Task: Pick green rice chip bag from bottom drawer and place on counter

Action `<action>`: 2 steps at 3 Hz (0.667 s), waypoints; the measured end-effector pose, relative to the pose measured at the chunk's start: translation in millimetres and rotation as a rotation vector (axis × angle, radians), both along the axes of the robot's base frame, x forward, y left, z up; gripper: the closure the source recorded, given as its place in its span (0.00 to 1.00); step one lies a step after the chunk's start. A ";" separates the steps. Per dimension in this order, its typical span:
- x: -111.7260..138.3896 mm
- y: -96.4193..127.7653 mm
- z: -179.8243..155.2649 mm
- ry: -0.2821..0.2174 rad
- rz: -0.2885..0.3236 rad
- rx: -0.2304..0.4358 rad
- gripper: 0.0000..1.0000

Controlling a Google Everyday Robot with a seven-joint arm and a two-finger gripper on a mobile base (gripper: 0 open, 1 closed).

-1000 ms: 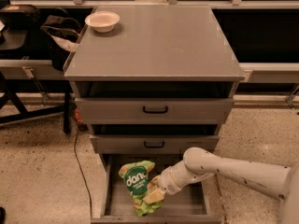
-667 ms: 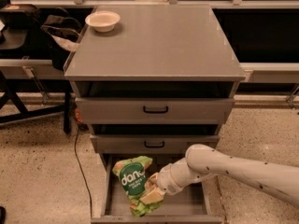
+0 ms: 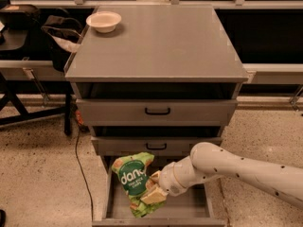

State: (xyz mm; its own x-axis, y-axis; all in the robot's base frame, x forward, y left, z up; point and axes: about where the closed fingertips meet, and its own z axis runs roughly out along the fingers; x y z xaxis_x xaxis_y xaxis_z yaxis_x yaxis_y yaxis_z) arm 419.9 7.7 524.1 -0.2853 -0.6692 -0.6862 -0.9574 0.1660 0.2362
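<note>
The gripper (image 3: pixel 152 192) is sitting over the open bottom drawer (image 3: pixel 194 207), left of its middle, and its tan fingers (image 3: pixel 154 196) are pinching the right edge of the green rice chip bag (image 3: pixel 133 179), closed on the crinkled foil. The bag is hanging roughly upright with its logo facing the camera. Its top edge is overlapping the lower front of the middle drawer (image 3: pixel 189 145) and its bottom edge is reaching down toward the bottom drawer's front lip. Whether that bottom edge is touching the drawer floor cannot be told. The white arm (image 3: pixel 232 167) is entering from the right edge of the view and running leftward and slightly upward. It is bending at a rounded joint over the drawer's right side, and the wrist is angling down and left to the bag. The arm's far end is cut off by the frame, and the base is not showing. The arm and bag are covering much of the drawer's interior, so only strips of grey floor on both sides of the bag are showing. The two upper drawers are standing slightly open, with their interiors in shadow. The top drawer (image 3: pixel 118 111) is directly under the counter (image 3: pixel 161 46), which is carrying a pale bowl (image 3: pixel 103 21) near its back left corner, well apart from the bag. A dark cord (image 3: pixel 78 164) is trailing down the speckled floor left of the cabinet, and dark objects beyond it are hard to make out.
</note>
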 end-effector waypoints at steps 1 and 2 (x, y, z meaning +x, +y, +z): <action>-0.1 4.2 15.6 -0.016 0.005 0.000 1.00; 1.1 7.3 46.7 -0.059 0.012 0.015 1.00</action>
State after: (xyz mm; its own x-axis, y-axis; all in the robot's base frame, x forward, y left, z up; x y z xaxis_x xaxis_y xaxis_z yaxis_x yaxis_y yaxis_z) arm 421.0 15.0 570.8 -0.2365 -0.6619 -0.7113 -0.9715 0.1516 0.1820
